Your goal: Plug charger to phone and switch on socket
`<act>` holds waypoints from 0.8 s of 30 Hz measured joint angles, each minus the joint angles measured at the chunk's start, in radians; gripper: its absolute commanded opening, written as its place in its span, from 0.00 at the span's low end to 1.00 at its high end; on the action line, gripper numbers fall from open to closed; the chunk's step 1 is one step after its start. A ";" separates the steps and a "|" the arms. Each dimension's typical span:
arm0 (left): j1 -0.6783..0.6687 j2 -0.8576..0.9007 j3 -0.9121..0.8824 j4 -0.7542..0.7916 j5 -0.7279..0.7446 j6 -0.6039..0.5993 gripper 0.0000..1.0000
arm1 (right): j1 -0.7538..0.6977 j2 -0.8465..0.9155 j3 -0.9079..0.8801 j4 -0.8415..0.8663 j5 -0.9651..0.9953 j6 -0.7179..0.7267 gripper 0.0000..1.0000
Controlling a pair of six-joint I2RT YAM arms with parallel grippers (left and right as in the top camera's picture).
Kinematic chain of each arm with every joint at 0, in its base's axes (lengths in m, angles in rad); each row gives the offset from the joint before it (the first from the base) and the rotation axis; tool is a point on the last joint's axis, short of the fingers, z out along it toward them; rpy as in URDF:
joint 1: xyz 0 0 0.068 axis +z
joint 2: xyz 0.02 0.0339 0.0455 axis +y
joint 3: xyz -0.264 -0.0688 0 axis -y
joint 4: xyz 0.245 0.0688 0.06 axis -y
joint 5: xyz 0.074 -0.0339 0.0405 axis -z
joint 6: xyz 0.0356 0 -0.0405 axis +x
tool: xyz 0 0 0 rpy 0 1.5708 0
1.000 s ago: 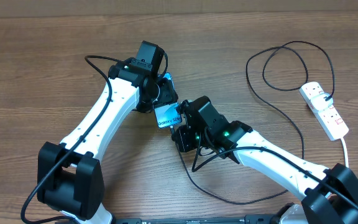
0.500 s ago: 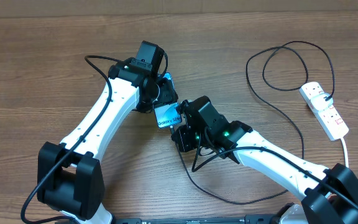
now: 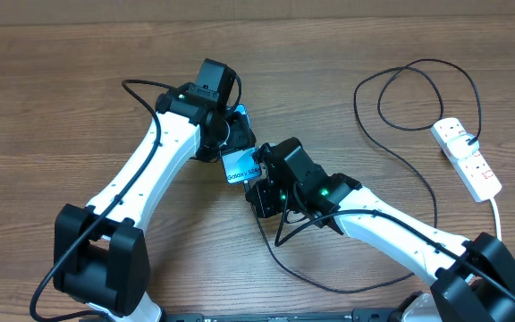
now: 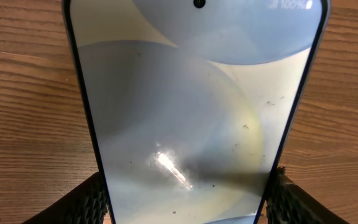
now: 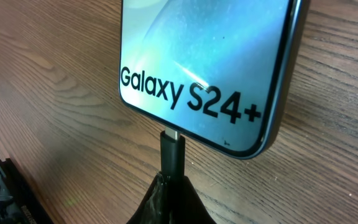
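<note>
The phone [image 3: 239, 163] is held above the table between the two arms, its "Galaxy S24+" end toward the right arm. In the left wrist view the phone [image 4: 191, 106] fills the frame and my left gripper [image 4: 188, 199] is shut on its two long edges. In the right wrist view my right gripper [image 5: 174, 193] is shut on the charger's black connector [image 5: 172, 152], whose metal tip meets the port in the phone's bottom edge [image 5: 197, 93]. The charger cable [image 3: 423, 174] loops across the table to the socket [image 3: 466, 157], a white power strip at the far right.
The socket's thick white cord [image 3: 497, 215] runs toward the front right. The charger cable also loops on the table in front of the right arm [image 3: 329, 282]. Bare wood surrounds the phone.
</note>
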 measured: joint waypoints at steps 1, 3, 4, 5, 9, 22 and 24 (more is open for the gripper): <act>0.000 0.000 0.000 0.000 0.000 0.000 0.33 | 0.000 0.000 0.000 0.001 0.000 0.000 0.04; 0.000 0.000 0.000 0.000 0.000 0.000 0.33 | 0.000 0.000 0.000 0.005 0.000 0.000 0.04; 0.000 0.000 0.000 0.000 0.000 0.000 0.33 | 0.000 0.000 0.000 0.010 0.001 0.000 0.04; 0.000 0.000 0.000 0.000 0.000 0.000 0.32 | 0.000 0.000 0.000 0.013 0.002 0.000 0.04; 0.001 0.000 0.000 0.001 -0.003 0.001 0.32 | 0.000 0.000 0.000 0.026 0.003 0.001 0.04; 0.005 0.000 0.005 0.012 -0.034 0.008 0.29 | 0.003 0.002 0.000 0.080 0.012 0.002 0.04; 0.005 0.000 0.006 0.011 -0.034 0.008 0.29 | 0.006 0.002 0.000 0.079 0.018 0.003 0.04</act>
